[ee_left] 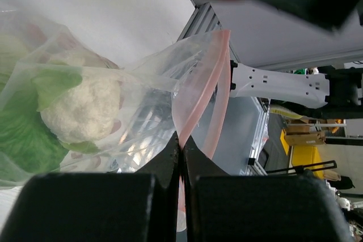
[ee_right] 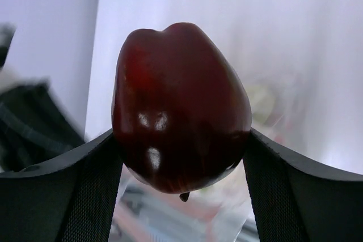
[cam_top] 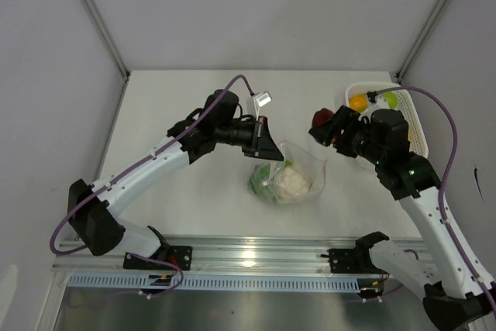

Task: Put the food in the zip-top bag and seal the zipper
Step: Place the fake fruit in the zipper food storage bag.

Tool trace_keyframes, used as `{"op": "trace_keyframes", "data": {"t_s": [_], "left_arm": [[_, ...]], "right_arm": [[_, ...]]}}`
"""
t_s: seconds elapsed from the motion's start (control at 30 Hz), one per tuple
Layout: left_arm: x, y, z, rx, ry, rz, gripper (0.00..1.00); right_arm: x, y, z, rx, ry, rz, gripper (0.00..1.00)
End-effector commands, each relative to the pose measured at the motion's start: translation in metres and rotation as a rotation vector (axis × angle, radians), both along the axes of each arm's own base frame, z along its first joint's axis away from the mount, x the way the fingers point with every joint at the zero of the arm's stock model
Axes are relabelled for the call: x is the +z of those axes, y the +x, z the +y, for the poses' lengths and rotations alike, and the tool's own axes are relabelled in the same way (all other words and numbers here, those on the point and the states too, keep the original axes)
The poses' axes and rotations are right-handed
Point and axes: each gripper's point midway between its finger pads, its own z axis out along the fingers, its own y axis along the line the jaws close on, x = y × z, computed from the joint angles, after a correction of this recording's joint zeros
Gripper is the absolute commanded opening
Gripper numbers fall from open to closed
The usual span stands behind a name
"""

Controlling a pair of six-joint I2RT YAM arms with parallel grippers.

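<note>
The clear zip-top bag (cam_top: pixel 291 176) lies mid-table with the green-white cauliflower (cam_top: pixel 288 182) inside; in the left wrist view the cauliflower (ee_left: pixel 79 109) fills the bag's left part. My left gripper (cam_top: pixel 263 139) is shut on the bag's pink zipper (ee_left: pixel 195 106) strip at the mouth edge, holding it up. My right gripper (cam_top: pixel 325 125) is shut on a dark red apple (ee_right: pixel 178 106), held between both fingers (ee_right: pixel 283 191) above the table, right of the bag's mouth. Orange and green fruits (cam_top: pixel 358 102) sit in the basket.
A white mesh basket (cam_top: pixel 418 125) stands at the back right, partly behind my right arm. Grey walls close the table at the back and sides. A metal rail (cam_top: pixel 256 257) runs along the near edge.
</note>
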Motion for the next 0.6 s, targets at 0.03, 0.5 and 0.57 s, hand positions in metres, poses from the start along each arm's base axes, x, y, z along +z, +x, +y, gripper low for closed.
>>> {"op": "trace_keyframes", "data": {"t_s": [0.03, 0.5, 0.57], "left_arm": [[0.018, 0.008, -0.001, 0.03, -0.02, -0.022, 0.01], [0.034, 0.014, -0.004, 0.03, -0.009, -0.04, 0.01], [0.035, 0.014, -0.004, 0.032, -0.01, -0.042, 0.01]], "right_arm": [[0.013, -0.07, 0.04, 0.243, -0.01, 0.048, 0.05], [0.032, -0.146, 0.068, 0.459, -0.006, 0.018, 0.03], [0.017, -0.147, 0.071, 0.475, -0.041, 0.058, 0.04]]}}
